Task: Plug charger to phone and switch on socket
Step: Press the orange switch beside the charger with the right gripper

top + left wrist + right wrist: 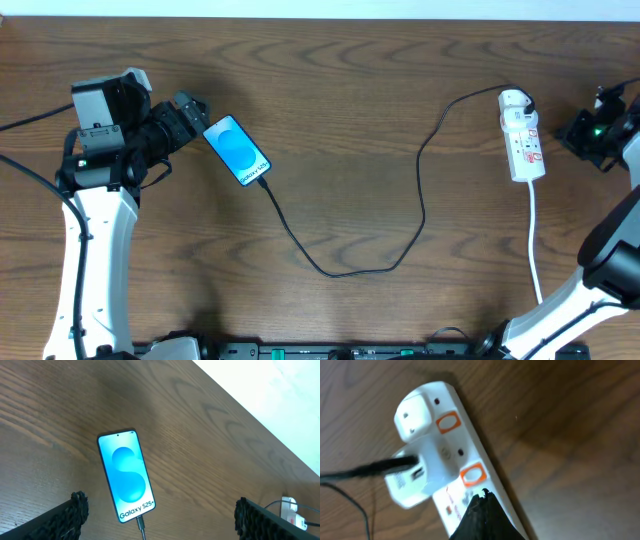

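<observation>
From overhead, the phone (238, 151) is seen lying slantwise on the bench (350, 80) just beside the left tool (190, 108), the charger (422, 200) looping across bare wood to the socket (522, 137) near the far edge; the right tool (585, 130) is held just beside the strip. At the left wrist, the fingers (75, 510) are spread wide – nothing gripped – with the phone lying between and beyond them, cable at its lower edge. At the right wrist, the fingers (485, 515) are pressed together, empty, over the strip beside an orange-framed switch (472, 474).
</observation>
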Tool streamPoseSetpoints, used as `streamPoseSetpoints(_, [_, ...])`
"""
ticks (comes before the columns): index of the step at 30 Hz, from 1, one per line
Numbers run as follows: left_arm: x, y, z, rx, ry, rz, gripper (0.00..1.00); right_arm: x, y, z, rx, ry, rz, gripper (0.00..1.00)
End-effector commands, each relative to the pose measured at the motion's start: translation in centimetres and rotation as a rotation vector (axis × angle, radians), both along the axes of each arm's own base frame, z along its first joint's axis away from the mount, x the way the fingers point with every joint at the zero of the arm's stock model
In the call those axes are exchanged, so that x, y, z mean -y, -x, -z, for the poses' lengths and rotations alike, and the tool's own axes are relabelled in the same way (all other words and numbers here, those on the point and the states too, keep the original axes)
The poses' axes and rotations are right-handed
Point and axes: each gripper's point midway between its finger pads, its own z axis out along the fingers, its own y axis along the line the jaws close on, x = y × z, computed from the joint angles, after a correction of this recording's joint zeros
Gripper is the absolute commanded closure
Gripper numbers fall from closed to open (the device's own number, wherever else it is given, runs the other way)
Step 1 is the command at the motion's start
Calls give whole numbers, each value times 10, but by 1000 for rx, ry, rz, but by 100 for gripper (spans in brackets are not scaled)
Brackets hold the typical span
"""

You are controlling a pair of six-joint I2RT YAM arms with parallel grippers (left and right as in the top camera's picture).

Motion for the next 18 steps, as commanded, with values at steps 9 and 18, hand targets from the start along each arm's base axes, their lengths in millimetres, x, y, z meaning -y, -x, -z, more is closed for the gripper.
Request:
streamPoseSetpoints(9, [-1, 0, 0, 2, -10, 10, 5, -7, -16, 25, 38, -38, -55, 99])
streamPoseSetpoints(18, [-1, 0, 0, 2, -10, 10, 5, -19, -25, 23, 70, 1, -129, 99])
